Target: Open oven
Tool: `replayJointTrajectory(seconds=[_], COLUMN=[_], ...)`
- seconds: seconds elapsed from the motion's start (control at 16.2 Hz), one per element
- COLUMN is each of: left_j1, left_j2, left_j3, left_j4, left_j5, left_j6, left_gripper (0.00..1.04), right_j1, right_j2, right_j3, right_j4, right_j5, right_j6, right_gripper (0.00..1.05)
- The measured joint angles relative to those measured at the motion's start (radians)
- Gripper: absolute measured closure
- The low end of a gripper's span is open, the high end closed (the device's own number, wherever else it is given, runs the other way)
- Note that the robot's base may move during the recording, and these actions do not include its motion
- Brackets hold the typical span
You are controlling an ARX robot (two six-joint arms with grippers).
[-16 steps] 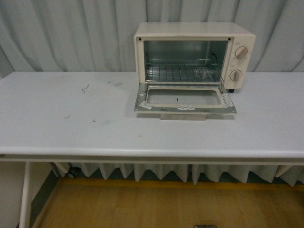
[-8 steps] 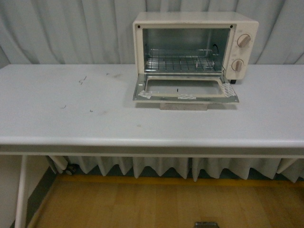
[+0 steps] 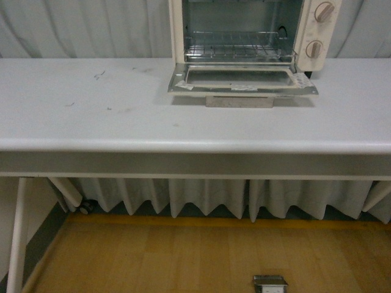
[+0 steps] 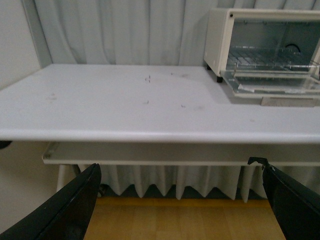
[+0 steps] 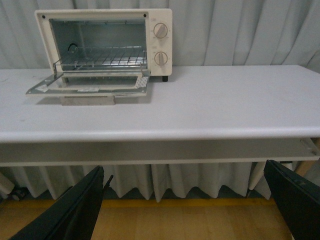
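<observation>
The cream-white oven [image 3: 317, 24] stands at the back of the grey table [image 3: 122, 122], right of centre. Its glass door [image 3: 241, 79] lies folded down flat, with the beige handle [image 3: 239, 101] under its front edge. The wire rack [image 3: 235, 46] and two round knobs show. The oven also shows in the left wrist view [image 4: 217, 40] and the right wrist view [image 5: 160, 45]. My left gripper [image 4: 182, 202] and right gripper [image 5: 185, 205] are open and empty, both low, in front of and below the table edge. Neither arm shows in the front view.
Grey curtains [image 3: 73, 30] hang behind the table and a pleated skirt [image 3: 201, 198] below it. A white table leg [image 3: 15, 238] stands at the left. A small metal floor box [image 3: 270, 284] sits on the wooden floor. Small dark marks [image 3: 98, 75] dot the tabletop.
The front view has sunk steadily: the oven and table now sit higher in frame, and more floor shows. The oven door stays down throughout.
</observation>
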Motion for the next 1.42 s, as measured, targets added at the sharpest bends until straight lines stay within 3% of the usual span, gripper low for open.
replayJointTrajectory(seconds=[1.42], left_j1=[0.000], left_j2=[0.000], left_j3=[0.000], left_j4=[-0.005], left_j5=[0.001], left_j6=[0.002], left_gripper=[0.07], right_j1=[0.000], right_j2=[0.000], right_j3=[0.000], right_j4=[-0.004], right_j5=[-0.001], right_j6=[0.000], right_gripper=[0.06])
